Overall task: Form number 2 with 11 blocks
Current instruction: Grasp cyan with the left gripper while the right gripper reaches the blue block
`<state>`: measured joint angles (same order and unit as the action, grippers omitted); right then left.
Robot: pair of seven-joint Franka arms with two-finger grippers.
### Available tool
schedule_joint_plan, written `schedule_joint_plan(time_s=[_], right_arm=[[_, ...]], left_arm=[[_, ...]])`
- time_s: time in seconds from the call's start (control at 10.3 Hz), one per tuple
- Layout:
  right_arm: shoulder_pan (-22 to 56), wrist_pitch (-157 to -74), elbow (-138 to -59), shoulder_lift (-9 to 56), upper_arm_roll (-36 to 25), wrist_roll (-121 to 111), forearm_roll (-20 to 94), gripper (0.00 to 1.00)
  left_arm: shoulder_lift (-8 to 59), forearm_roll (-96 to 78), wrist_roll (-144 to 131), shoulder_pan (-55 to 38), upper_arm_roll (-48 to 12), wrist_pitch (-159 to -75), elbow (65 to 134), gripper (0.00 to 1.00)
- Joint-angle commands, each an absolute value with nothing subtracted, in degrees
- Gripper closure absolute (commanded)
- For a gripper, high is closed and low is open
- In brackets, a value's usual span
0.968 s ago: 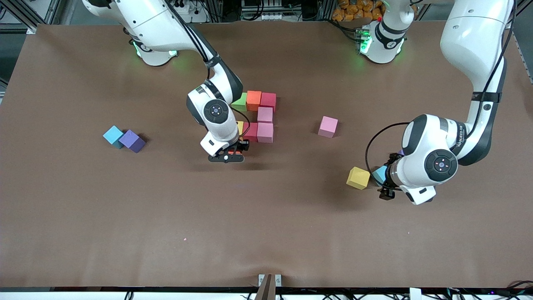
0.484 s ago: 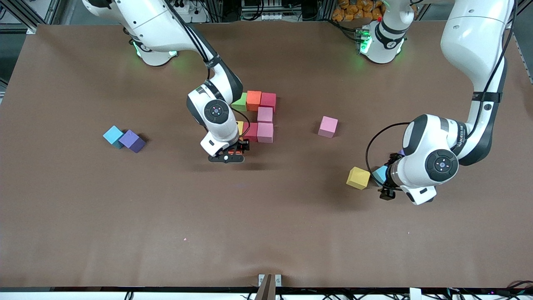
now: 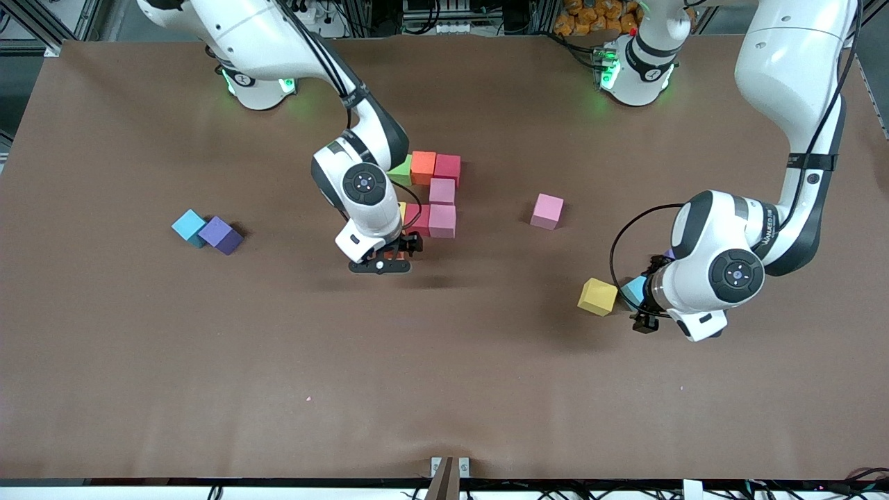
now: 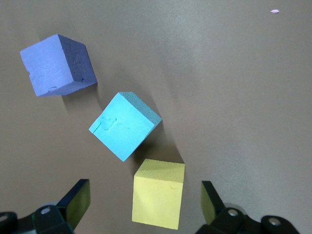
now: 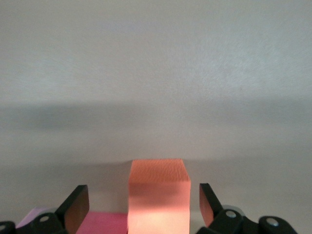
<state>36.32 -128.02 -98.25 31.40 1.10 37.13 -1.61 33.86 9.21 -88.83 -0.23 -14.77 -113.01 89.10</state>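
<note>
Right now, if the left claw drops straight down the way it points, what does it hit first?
Most likely the yellow block: in the left wrist view it sits between the open fingers of the left claw. Depth is unclear. The light blue block lies just past it.

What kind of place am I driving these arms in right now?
Most likely a robotics lab bench: a table under plain brown covering, metal framing and cables along the edge where the arms' bases stand, and foam blocks as practice objects.
</note>
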Motion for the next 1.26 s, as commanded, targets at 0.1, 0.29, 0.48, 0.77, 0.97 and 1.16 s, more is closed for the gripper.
schedule_joint_plan(time_s=[0.1,0.29,0.48,0.77,0.97,1.16], right_arm=[[33.25,-117.44,-103.24,19.63,1.41,18.96,-2.64,0.0],[27.63,-119.43,-112.02,13.04,1.49,7.8,-2.9,0.0],[20.34,-128.36,-121.94,8.98,1.49,-6.08,-2.9,0.0],[11.19,-138.5,-131.56,8.35,1.41,-26.2,-2.9,0.0],[5.39,-138.6,-132.19,9.31,1.32,-38.52,-2.99,0.0],[2.39,-139.65,-132.36,11.42,1.14,-44.55,-3.25,0.0]], left_arm=[[31.73,9.4,-87.54,4.2,-14.94,-113.03,93.86,0.0],[30.42,9.58,-87.89,7.98,-14.94,-112.76,95.97,0.0],[29.45,9.75,-87.71,9.84,-14.68,-112.68,98.77,0.0],[29.44,13.44,-89.81,9.84,-14.5,-113.37,103.0,0.0],[29.71,13.97,-91.66,9.84,-14.68,-115.04,103.1,0.0],[30.06,13.19,-95.52,9.41,-14.94,-118.54,102.05,0.0]])
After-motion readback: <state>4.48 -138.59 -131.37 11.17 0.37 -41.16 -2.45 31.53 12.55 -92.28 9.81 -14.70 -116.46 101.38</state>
